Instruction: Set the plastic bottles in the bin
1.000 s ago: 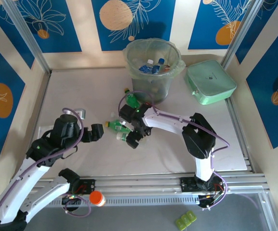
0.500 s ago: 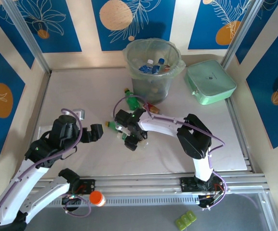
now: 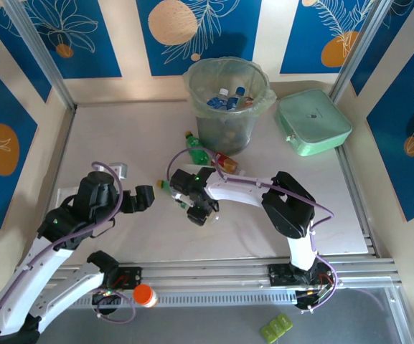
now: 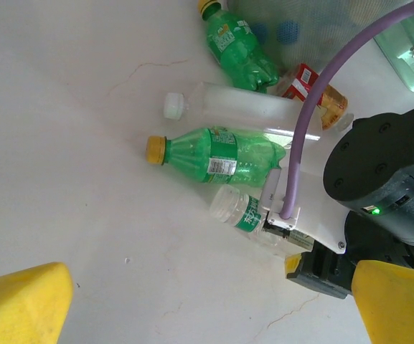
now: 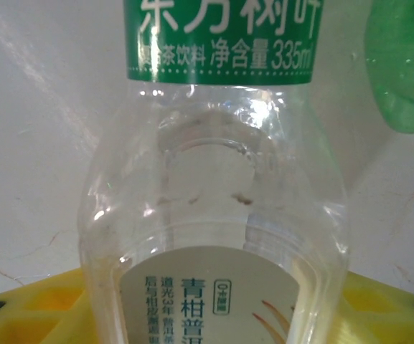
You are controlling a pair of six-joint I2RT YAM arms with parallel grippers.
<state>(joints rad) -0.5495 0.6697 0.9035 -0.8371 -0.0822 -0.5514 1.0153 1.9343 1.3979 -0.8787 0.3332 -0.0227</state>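
Bracketing clear bottle, right gripper half-open.

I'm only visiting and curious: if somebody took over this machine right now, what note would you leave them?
Left claw: open, holding nothing.
Right claw: down around a clear green-labelled bottle lying on the table; whether it has clamped, I cannot tell.
Done: several bottles are in the bin.
Left: that bottle, plus a yellow-capped green bottle, a white-capped clear bottle, another green bottle and a red-labelled bottle, all lying near the bin.
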